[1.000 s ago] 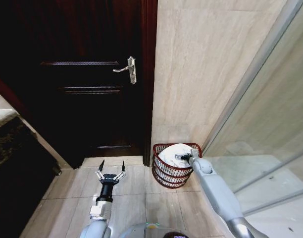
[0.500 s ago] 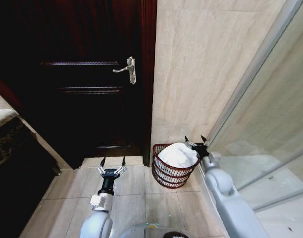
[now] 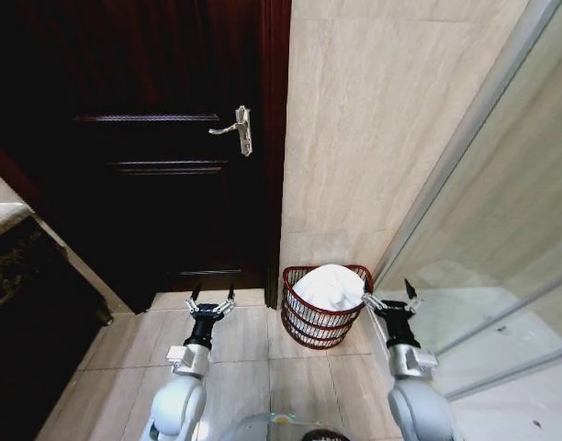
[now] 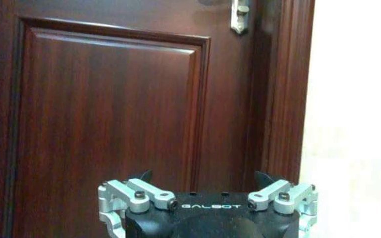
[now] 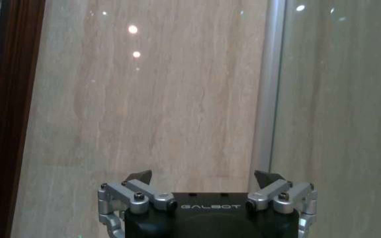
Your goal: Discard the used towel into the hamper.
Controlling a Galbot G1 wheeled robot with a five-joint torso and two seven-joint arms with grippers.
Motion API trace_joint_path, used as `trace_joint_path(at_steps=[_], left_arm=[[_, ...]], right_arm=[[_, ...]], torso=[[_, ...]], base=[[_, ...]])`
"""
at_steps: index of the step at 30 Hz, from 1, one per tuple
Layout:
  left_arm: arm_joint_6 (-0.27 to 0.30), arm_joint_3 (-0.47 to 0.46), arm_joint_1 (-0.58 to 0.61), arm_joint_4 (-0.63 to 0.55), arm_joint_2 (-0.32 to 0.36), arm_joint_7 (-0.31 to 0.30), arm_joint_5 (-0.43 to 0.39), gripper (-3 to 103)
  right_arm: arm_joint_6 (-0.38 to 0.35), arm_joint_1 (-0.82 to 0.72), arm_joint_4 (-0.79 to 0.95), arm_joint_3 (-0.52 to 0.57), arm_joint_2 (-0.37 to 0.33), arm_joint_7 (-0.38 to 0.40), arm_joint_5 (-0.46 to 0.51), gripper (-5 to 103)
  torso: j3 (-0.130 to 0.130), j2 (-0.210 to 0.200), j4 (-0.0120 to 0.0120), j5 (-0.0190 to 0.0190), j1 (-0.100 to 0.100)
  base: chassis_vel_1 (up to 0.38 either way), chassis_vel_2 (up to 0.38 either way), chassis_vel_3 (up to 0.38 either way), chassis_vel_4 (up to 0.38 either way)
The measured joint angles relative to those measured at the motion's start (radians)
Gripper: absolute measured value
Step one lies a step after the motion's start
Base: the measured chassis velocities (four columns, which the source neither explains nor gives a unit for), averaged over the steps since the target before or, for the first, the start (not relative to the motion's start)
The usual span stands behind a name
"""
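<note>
The hamper, a small round reddish-brown wire basket, stands on the floor against the beige wall beside the door frame. A white towel lies bunched inside it, heaped above the rim. My right gripper is open and empty, just to the right of the hamper and clear of it; in the right wrist view the right gripper points at the wall. My left gripper is open and empty to the left of the hamper, over the tiles; in the left wrist view the left gripper faces the door.
A dark wooden door with a metal handle fills the back left. A glass partition with a metal edge post runs along the right. A dark cabinet stands at the left. Beige floor tiles lie in front.
My right gripper has drawn back out of the hamper and to its right, leaving the towel inside. The left arm shifted slightly forward.
</note>
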Motion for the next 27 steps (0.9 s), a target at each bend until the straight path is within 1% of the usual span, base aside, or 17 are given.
trace_joint_path(at_steps=[3,4,7,8,12,21,24,27], left_arm=[[-0.007,-0.019,0.005,-0.005,0.010,-0.001,-0.011,100],[-0.007,-0.019,0.005,-0.005,0.010,-0.001,-0.011,100],[-0.013,-0.032,-0.001,-0.002,0.007,-0.002,-0.025,100],[-0.013,-0.032,-0.001,-0.002,0.007,-0.002,-0.025,100],[-0.011,-0.046,-0.015,0.000,0.019,-0.003,-0.047,100],[-0.011,-0.041,-0.041,0.015,0.022,-0.003,-0.050,100],[-0.008,-0.038,-0.043,0.015,0.023,-0.003,-0.050,100],[-0.005,-0.035,-0.049,0.015,0.024,-0.003,-0.052,100]], right_arm=[[0.036,-0.043,0.017,-0.009,0.027,0.021,-0.028,100],[0.036,-0.043,0.017,-0.009,0.027,0.021,-0.028,100],[0.041,-0.082,0.049,-0.036,0.017,0.084,-0.027,100],[0.041,-0.082,0.049,-0.036,0.017,0.084,-0.027,100],[0.055,-0.097,0.056,-0.042,0.006,0.136,-0.030,100],[0.048,-0.090,0.071,-0.025,0.013,0.142,-0.036,100],[0.037,-0.086,0.080,-0.023,0.010,0.143,-0.034,100],[0.011,-0.058,0.080,-0.024,0.007,0.144,-0.034,100]], torso=[[0.002,0.004,0.0001,0.0000,0.002],[0.002,0.004,0.0001,0.0000,0.002],[0.007,0.012,0.0000,-0.0001,0.005],[0.007,0.012,0.0000,-0.0001,0.005],[0.014,0.025,-0.0001,0.0001,0.011],[0.026,0.042,0.0000,0.0002,0.017],[0.028,0.046,0.0000,0.0001,0.019],[0.033,0.056,0.0001,0.0001,0.022]], base=[[0.000,0.000,0.000,0.000],[0.000,0.000,0.000,0.000],[0.000,0.000,0.000,0.000],[0.000,0.000,0.000,0.000],[0.000,0.000,0.000,0.000],[0.009,0.005,0.012,0.009],[0.000,0.000,0.000,0.000],[0.000,0.000,0.000,0.000]])
